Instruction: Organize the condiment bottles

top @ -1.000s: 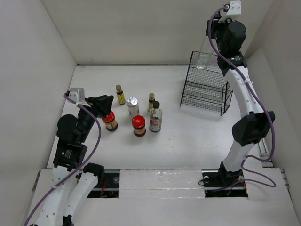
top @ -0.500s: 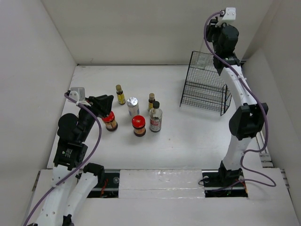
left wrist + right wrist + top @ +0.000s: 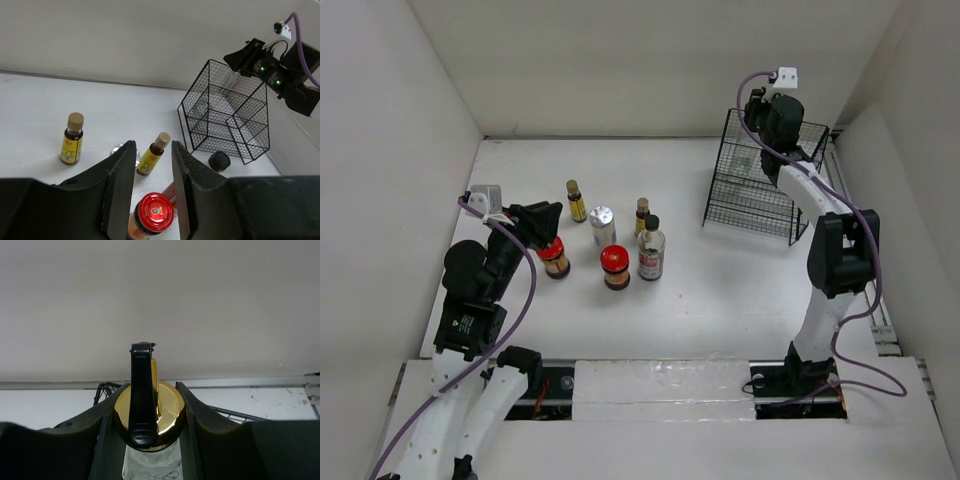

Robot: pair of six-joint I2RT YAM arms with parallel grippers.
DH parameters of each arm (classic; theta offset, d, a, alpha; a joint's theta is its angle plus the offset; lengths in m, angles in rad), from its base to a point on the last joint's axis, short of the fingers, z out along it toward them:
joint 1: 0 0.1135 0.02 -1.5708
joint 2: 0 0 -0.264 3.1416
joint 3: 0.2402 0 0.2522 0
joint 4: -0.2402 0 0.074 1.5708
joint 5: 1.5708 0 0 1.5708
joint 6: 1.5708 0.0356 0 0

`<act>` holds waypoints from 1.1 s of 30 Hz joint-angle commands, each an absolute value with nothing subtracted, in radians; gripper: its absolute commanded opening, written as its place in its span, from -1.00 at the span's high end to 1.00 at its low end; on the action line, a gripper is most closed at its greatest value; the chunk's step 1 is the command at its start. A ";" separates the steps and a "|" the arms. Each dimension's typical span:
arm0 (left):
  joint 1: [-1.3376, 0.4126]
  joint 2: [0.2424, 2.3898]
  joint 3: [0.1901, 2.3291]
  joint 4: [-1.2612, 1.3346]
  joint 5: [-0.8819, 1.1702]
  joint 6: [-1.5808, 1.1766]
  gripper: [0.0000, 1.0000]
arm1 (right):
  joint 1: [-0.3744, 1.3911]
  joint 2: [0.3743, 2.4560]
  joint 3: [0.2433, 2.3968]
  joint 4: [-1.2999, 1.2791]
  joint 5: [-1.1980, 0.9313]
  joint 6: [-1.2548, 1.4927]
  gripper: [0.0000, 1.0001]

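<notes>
My left gripper (image 3: 542, 222) is open, its jaws high above the table with nothing between them. A red-lidded dark jar (image 3: 554, 256) stands on the table. The second red-lidded jar (image 3: 614, 266) stands to its right. Two yellow-labelled brown-capped bottles (image 3: 576, 200) (image 3: 642, 212), a silver-lidded white jar (image 3: 602, 224) and a black-capped sauce bottle (image 3: 651, 248) stand mid-table. My right gripper (image 3: 151, 390) is shut on the gold cap (image 3: 169, 405) of the clear bottle, holding it at the top of the black wire rack (image 3: 760, 190).
The rack (image 3: 225, 115) stands at the back right, near the rear and right walls. White walls close in the table on the left, back and right. The bottle group sits left of the rack with open table between them.
My right arm has come down and toward the left, bringing the clear bottle from above the rack to its top tier. The left arm and table bottles have not moved.
</notes>
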State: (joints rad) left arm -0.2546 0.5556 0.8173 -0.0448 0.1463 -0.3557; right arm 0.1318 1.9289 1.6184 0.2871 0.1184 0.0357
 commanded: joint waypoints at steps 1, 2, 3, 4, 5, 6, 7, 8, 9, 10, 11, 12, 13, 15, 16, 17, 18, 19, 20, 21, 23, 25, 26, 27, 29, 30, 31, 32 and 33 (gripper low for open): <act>-0.259 0.561 0.815 -0.009 0.169 -0.348 0.41 | 0.127 1.847 1.573 0.466 0.097 0.077 0.62; -0.259 0.561 0.815 0.000 0.169 -0.348 0.41 | 0.127 1.836 1.560 0.482 0.097 0.077 0.55; -0.259 0.561 0.815 0.000 0.169 -0.348 0.41 | 0.127 1.836 1.560 0.482 0.084 0.087 0.46; -0.259 0.561 0.815 0.000 0.169 -0.348 0.41 | 0.118 1.826 1.551 0.482 0.074 0.087 0.19; -0.259 0.561 0.815 0.000 0.169 -0.348 0.41 | 0.118 1.815 1.551 0.482 0.074 0.087 0.02; -0.259 0.561 0.815 0.000 0.169 -0.348 0.41 | 0.118 1.806 1.551 0.471 0.065 0.098 -0.16; -0.259 0.561 0.815 0.000 0.169 -0.348 0.41 | 0.118 1.796 1.551 0.471 0.064 0.098 -0.45; -0.259 0.561 0.815 0.000 0.169 -0.348 0.41 | 0.118 1.784 1.569 0.451 0.055 0.098 -0.56; -0.259 0.561 0.815 0.000 0.158 -0.348 0.41 | 0.118 1.758 1.580 0.422 0.055 0.098 -0.64; -0.259 0.561 0.815 -0.009 0.158 -0.348 0.41 | 0.118 1.744 1.591 0.405 0.046 0.098 -0.70; -0.259 0.561 0.815 -0.009 0.147 -0.359 0.41 | 0.118 1.726 1.600 0.390 0.034 0.098 -0.81; -0.259 0.561 0.815 -0.009 0.147 -0.359 0.41 | 0.118 1.688 1.600 0.371 0.034 0.089 -0.84; -0.259 0.561 0.815 -0.009 0.147 -0.359 0.41 | 0.130 1.665 1.600 0.359 0.020 0.072 -0.84; -0.259 0.561 0.815 -0.018 0.135 -0.359 0.41 | 0.150 1.616 1.573 0.324 -0.012 0.046 -0.87; -0.259 0.561 0.815 -0.018 0.135 -0.359 0.41 | 0.161 1.559 1.551 0.290 -0.030 0.034 -0.87; -0.259 0.561 0.815 -0.018 0.126 -0.359 0.41 | 0.173 1.525 1.517 0.281 -0.093 0.025 -0.87; -0.259 0.561 0.815 -0.018 0.126 -0.359 0.41 | 0.204 1.488 1.423 0.281 -0.141 0.025 -0.75; -0.259 0.561 0.815 -0.018 0.126 -0.359 0.41 | 0.224 1.415 1.370 0.281 -0.194 0.009 -0.65; -0.259 0.561 0.815 -0.018 0.115 -0.359 0.41 | 0.247 1.378 1.318 0.281 -0.248 -0.006 -0.46; -0.259 0.561 0.815 -0.018 0.115 -0.359 0.41 | 0.296 1.341 1.269 0.281 -0.341 -0.027 -0.20; -0.259 0.574 0.815 -0.028 0.115 -0.368 0.41 | 0.349 1.240 1.134 0.308 -0.392 -0.082 0.69; -0.259 0.574 0.815 -0.028 0.126 -0.368 0.41 | 0.418 1.189 1.077 0.290 -0.455 -0.109 0.93; -0.259 0.584 0.825 -0.028 0.126 -0.368 0.41 | 0.440 1.143 1.043 0.273 -0.478 -0.126 0.85; -0.259 0.584 0.825 -0.028 0.126 -0.368 0.41 | 0.462 1.120 1.026 0.227 -0.492 -0.158 0.64; -0.259 0.594 0.825 -0.040 0.100 -0.368 0.41 | 0.524 1.079 0.967 0.196 -0.492 -0.181 -0.35; -0.259 0.594 0.825 -0.049 0.100 -0.368 0.41 | 0.546 1.045 0.945 0.180 -0.492 -0.202 -0.57; -0.259 0.594 0.825 -0.049 0.089 -0.368 0.41 | 0.567 1.032 0.925 0.166 -0.468 -0.213 -0.75; -0.259 0.594 0.825 -0.049 0.089 -0.368 0.41 | 0.612 1.023 0.908 0.157 -0.454 -0.213 -0.94; -0.259 0.594 0.825 -0.049 0.089 -0.368 0.41 | 0.630 1.023 0.878 0.156 -0.443 -0.227 -0.99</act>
